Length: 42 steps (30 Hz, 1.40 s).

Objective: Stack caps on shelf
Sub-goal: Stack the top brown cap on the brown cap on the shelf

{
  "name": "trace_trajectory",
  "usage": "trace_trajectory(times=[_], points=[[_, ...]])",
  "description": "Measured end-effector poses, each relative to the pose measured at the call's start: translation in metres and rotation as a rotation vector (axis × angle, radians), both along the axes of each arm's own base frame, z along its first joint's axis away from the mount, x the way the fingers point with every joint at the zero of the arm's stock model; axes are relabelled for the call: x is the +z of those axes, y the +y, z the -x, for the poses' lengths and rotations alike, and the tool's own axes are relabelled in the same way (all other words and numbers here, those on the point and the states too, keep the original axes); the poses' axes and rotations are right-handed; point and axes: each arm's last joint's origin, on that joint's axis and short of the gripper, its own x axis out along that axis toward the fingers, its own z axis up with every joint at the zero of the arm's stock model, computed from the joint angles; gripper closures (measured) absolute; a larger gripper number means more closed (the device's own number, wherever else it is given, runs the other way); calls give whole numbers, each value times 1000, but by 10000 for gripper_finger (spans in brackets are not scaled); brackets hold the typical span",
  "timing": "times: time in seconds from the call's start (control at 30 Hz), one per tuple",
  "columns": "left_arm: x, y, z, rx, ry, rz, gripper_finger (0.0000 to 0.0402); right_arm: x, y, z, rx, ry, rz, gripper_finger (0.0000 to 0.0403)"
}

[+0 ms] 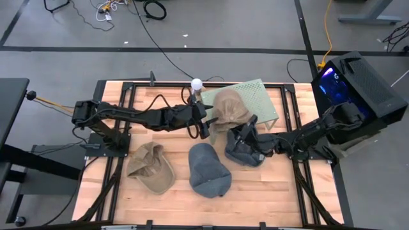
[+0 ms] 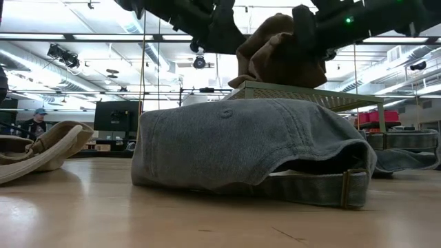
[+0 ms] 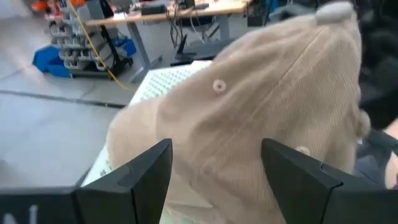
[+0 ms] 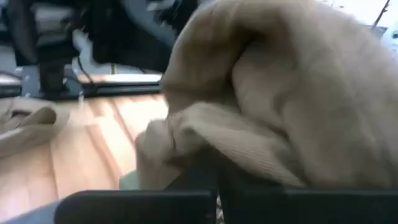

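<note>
— Nearest the low camera lies a slate-blue cap (image 2: 251, 148) on the worktop (image 2: 138, 220), in front of the shelf (image 1: 259, 96). Where's the one being stacked?

— That tan cap (image 1: 229, 108) sits on the shelf's near-left corner, overhanging it. Left pincer (image 1: 204, 124), beside that corner, is partly open with nothing between its fingers. Right pincer (image 1: 248, 126) looks closed on the tan cap's edge.

— Risks?

— I'd guess the cap slides off the shelf if released this close to the edge.

— Anything unclear?

— Right fingertips are buried in cloth; another blue cap (image 1: 241, 148) below the shelf's front is half-hidden by the arm.
</note>
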Motion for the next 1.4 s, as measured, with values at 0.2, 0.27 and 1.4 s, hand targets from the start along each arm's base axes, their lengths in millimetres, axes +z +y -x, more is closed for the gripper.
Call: trace_trajectory(times=[0.2,0.27,1.4], points=[[-4,-1,1,-17,30,53,150,16,-2,-1,-8,-116,31,400],[-7,-1,-1,-30,35,59,150,22,-3,0,-37,-157,48,400],[15,-7,19,-67,47,44,150,21,-13,5,-325,1,168,401]])
